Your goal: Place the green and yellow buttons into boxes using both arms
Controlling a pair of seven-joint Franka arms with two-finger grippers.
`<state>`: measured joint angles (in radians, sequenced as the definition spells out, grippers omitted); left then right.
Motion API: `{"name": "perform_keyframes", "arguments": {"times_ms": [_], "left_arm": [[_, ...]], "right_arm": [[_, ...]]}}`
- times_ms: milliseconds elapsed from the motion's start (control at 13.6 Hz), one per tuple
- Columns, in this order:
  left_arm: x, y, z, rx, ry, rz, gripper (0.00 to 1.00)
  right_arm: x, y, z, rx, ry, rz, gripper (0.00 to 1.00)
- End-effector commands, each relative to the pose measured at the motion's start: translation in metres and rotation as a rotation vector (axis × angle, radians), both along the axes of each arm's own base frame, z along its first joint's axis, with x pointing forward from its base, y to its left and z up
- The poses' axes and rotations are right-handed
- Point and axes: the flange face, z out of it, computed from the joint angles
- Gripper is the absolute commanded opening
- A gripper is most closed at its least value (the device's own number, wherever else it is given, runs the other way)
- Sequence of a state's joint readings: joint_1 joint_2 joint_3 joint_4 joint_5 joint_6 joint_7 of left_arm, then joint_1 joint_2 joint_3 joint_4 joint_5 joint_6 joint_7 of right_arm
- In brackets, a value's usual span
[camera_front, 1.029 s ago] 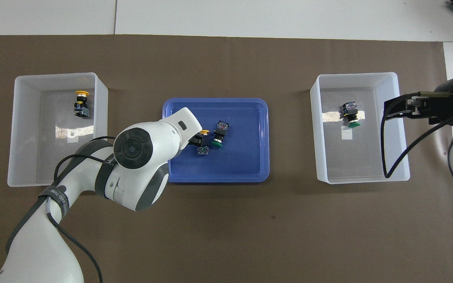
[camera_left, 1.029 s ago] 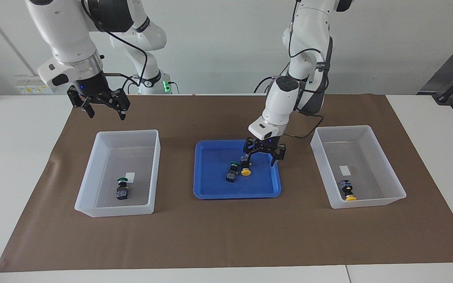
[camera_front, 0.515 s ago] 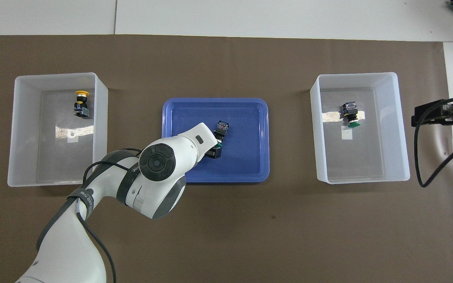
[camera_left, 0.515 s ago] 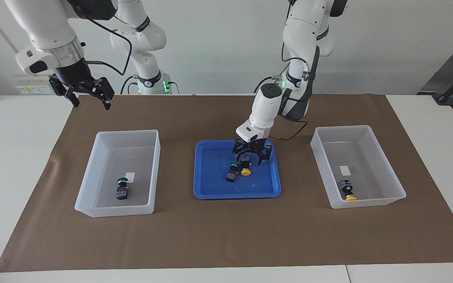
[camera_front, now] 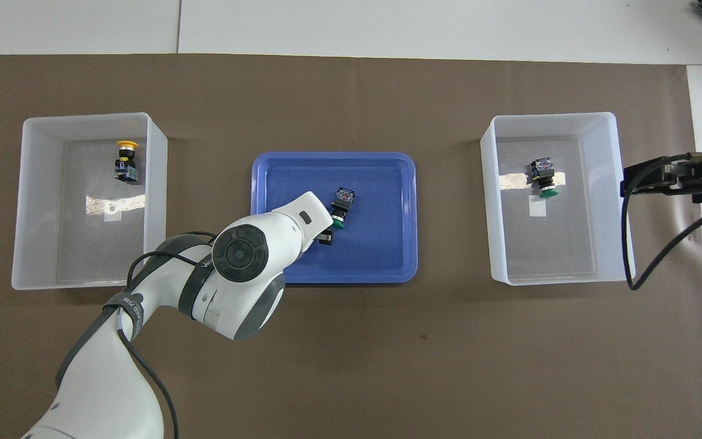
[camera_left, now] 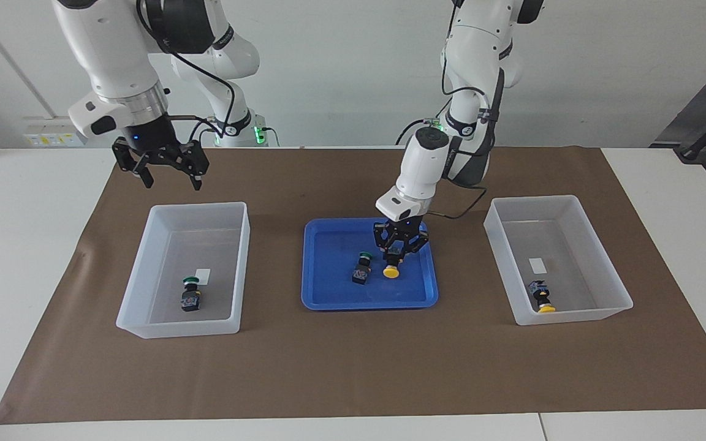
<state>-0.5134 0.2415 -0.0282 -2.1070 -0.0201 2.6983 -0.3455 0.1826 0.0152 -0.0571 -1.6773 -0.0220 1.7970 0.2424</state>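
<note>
A yellow button lies in the blue tray, and my left gripper is down in the tray, shut on its black body. In the overhead view my left arm hides it. A green button lies loose beside it. My right gripper is open and empty, in the air over the mat by the box at the right arm's end, which holds a green button. The other box holds a yellow button.
The blue tray sits mid-table between the two boxes on a brown mat. White table surface borders the mat at both ends. A black cable hangs from my right arm over the box's edge.
My left gripper has closed on the yellow button, which shifted slightly toward the left arm's end. My right gripper swung away, then came back toward its box.
</note>
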Motion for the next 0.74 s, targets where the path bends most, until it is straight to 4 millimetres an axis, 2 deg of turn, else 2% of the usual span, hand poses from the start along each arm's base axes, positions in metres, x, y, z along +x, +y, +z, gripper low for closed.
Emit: {"name": "perform_keyframes", "arguments": {"times_ms": [0, 147, 294, 441, 662], "left_arm": [[0.006, 0.046, 0.06, 0.012, -0.006, 0.055, 0.0], [0.017, 0.08, 0.086, 0.034, -0.002, 0.068, 0.0], [0.034, 0.126, 0.104, 0.057, -0.006, 0.083, 0.0], [0.051, 0.172, 0.115, 0.068, -0.02, 0.126, 0.0], [0.069, 0.239, 0.119, 0.111, -0.068, 0.1, 0.0]], "right_arm": [[0.018, 0.05, -0.045, 0.016, -0.011, -0.048, 1.0], [0.03, 0.095, -0.077, 0.028, -0.022, -0.086, 1.0], [0.038, 0.138, -0.117, 0.042, -0.036, -0.114, 1.0], [0.044, 0.171, -0.149, 0.06, -0.062, -0.118, 1.0], [0.033, 0.229, -0.177, 0.097, -0.09, -0.143, 1.0]]}}
